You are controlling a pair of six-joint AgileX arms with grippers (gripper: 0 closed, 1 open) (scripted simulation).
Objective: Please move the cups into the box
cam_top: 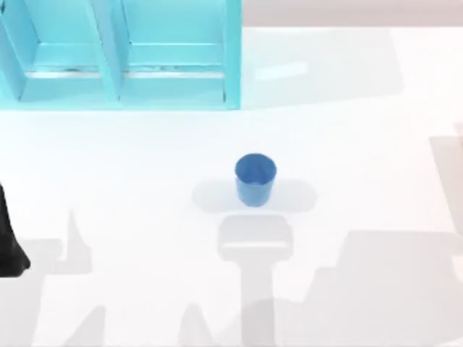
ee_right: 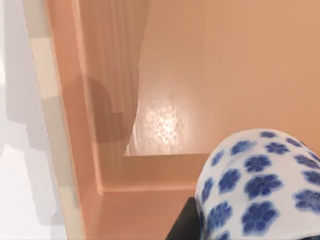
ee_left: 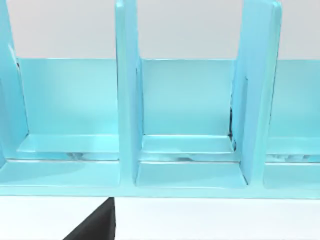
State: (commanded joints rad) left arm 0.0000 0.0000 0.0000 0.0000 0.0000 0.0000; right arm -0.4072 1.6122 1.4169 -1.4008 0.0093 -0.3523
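No brand, label or writing can be read on anything; the count comes to two cups, one tan box and one turquoise rack. The plain blue cup [cam_top: 255, 179] stands upright and alone near the middle of the white table [cam_top: 362, 144], well apart from the turquoise divided rack [cam_top: 130, 58] at the table's far left; two of the rack's compartments show from above, and the left wrist view looks into three of them [ee_left: 187, 120], parted by two upright dividers. The second cup, white with a dense dark-blue flower pattern [ee_right: 260, 185], sits close before the right wrist camera, above the inside of a tan box [ee_right: 165, 100]; the box's floor, one inner corner and a pale rim show there, with the white table beside the rim; whether this cup touches the box floor cannot be told. A dark part touches the patterned cup's side, but whether the right gripper is clenched on the cup or has released it cannot be told. The left arm [cam_top: 9, 246] sits at the table's left edge as a dark shape; the state of its tool cannot be told either.
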